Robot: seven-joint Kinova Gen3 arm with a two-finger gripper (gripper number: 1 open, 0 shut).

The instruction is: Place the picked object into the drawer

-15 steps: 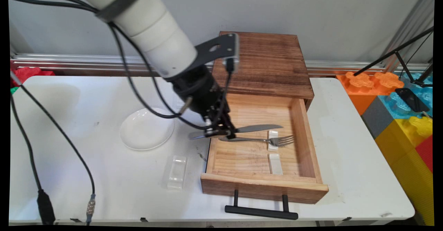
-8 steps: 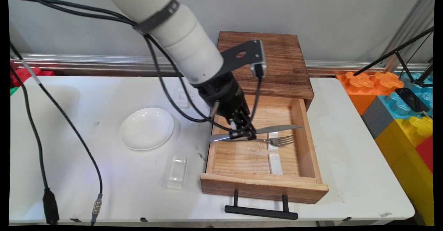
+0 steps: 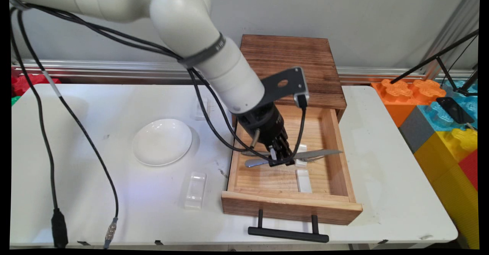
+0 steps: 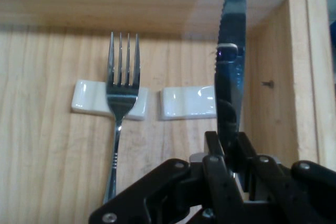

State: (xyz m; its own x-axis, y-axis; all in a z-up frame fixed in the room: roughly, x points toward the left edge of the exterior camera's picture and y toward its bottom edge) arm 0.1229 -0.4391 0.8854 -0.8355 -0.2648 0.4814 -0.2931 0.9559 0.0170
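My gripper [image 3: 280, 160] is shut on a steel table knife [image 3: 319, 154], held level inside the open wooden drawer [image 3: 290, 203], blade pointing right. In the hand view the gripper [image 4: 231, 166] clamps the knife [image 4: 231, 72] near the base of its serrated blade. A fork [image 4: 122, 93] lies on the drawer floor beside it, its head propped on a white cutlery rest [image 4: 86, 98]. A second white rest [image 4: 186, 102] lies next to that one, and the blade hangs over its end. In the main view the fork's handle [image 3: 246, 153] peeks out left of the gripper, and the nearer rest [image 3: 304, 180] lies bare.
The drawer sticks out of a dark wooden cabinet [image 3: 294, 64], its black handle [image 3: 288, 234] just short of the table's front edge. A white plate [image 3: 162, 141] and two clear rests [image 3: 195, 189] [image 3: 201, 108] lie left of the drawer. Coloured foam blocks [image 3: 439, 110] stand at the right.
The gripper carried the knife to the right and down, from the drawer's left wall to over the drawer's middle, above the fork. The fork and rests stayed put.
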